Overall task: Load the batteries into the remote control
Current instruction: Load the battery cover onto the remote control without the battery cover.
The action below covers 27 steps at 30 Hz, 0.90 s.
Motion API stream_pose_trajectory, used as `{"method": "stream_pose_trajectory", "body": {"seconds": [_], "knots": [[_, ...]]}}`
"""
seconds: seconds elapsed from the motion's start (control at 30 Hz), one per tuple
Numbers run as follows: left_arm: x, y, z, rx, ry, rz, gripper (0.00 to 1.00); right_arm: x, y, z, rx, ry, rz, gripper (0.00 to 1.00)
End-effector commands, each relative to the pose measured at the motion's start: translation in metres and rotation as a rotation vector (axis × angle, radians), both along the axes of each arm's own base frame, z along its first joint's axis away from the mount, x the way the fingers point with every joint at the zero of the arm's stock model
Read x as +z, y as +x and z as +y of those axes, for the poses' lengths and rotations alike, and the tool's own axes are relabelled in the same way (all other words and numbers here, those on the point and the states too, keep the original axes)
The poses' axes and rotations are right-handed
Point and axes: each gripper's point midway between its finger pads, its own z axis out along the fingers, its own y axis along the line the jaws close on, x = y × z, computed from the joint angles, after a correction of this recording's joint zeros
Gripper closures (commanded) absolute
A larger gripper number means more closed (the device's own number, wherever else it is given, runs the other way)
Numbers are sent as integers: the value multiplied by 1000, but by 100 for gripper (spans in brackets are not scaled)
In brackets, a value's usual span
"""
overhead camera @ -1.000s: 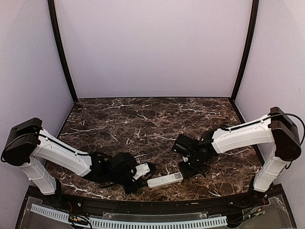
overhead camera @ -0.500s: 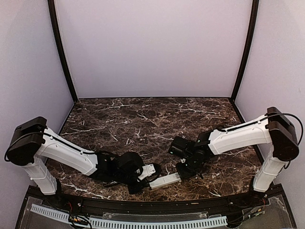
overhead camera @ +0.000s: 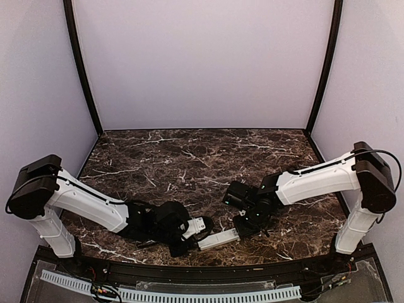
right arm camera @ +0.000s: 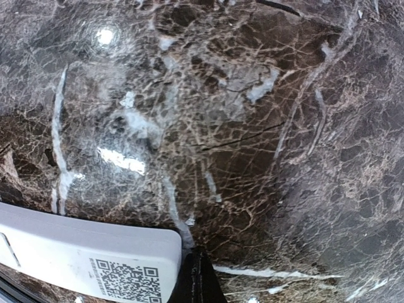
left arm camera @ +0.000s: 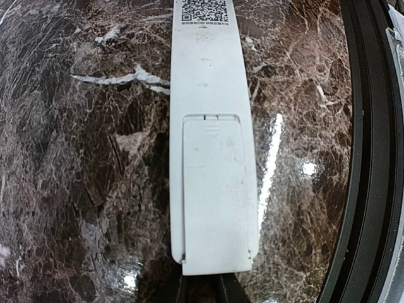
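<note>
remote control (left arm camera: 211, 151): slim white plastic bar (back up); table (left arm camera: 82, 189): veined dark marble

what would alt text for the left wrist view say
A white remote control lies label side up on a dark marble table, running from the bottom of the frame to the top. Its battery cover is shut, and a QR code sits at the far end.

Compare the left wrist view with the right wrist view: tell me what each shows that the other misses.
Left wrist only: the battery cover seated in the remote control, lying back up, and the table's black edge.

Right wrist only: the remote's square end and open marble beyond it, with the right hand shut beside that end.

Both: the white remote, its QR label, the marble table.
</note>
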Motion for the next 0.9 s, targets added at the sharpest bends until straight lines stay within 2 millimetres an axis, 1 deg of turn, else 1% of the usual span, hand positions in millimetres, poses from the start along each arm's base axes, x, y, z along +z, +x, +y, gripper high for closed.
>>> {"method": "stream_pose_trajectory", "body": {"seconds": [0.0,0.1,0.27,0.37,0.43,0.5,0.53,0.57,0.67,0.7,0.8,0.87], "knots": [[-22,-19,27,-19,99,61,84,-3,-4,-3,16,-5,18,100],[-21,-20,29,-15,99,63,81,-3,-2,-5,16,-9,18,100],[-13,-18,31,0,87,56,77,0,1,-9,10,-16,9,100],[-8,-18,30,8,73,58,76,3,3,-11,4,-2,5,100],[-7,-19,34,15,90,63,76,5,5,-13,-1,8,-1,100],[-4,-17,35,30,91,56,78,9,8,-13,-6,26,-7,100],[-2,-15,35,39,84,47,83,10,9,-13,-7,38,-9,100],[5,-13,32,45,60,41,88,11,10,-12,-8,49,-9,100],[19,-9,20,47,6,27,97,14,15,-10,-10,79,-15,100],[20,-8,18,54,6,24,100,15,16,-9,-11,80,-18,100],[19,-6,12,55,58,47,100,16,18,-9,-15,69,-23,100],[16,-8,12,61,95,70,100,14,18,-12,-23,58,-20,100]]}}
